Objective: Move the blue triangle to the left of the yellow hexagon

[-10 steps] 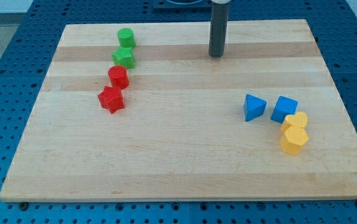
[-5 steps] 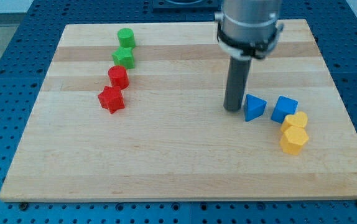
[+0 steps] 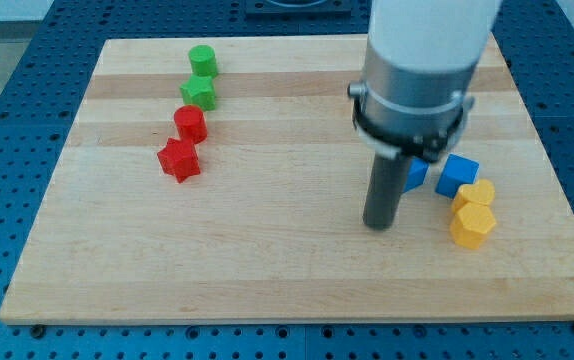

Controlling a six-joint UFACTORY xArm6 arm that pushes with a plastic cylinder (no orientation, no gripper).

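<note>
The blue triangle [image 3: 416,173] lies at the view's right, mostly hidden behind my rod; only its right part shows. The yellow hexagon [image 3: 472,226] lies lower right of it, touching a second yellow block [image 3: 479,194] just above. My tip [image 3: 378,224] rests on the board below and left of the blue triangle, level with the yellow hexagon and well to its left. Whether the rod touches the triangle cannot be told.
A blue cube [image 3: 457,174] sits right of the triangle, touching the upper yellow block. At the view's upper left stand a green cylinder [image 3: 202,60], a green star-like block [image 3: 199,94], a red cylinder [image 3: 190,124] and a red star-like block [image 3: 179,160]. The wooden board [image 3: 267,260] lies on a blue pegboard.
My tip has moved from the board's top down past the left side of the blue triangle to a spot below it. The arm now covers most of the triangle. The blocks look unmoved.
</note>
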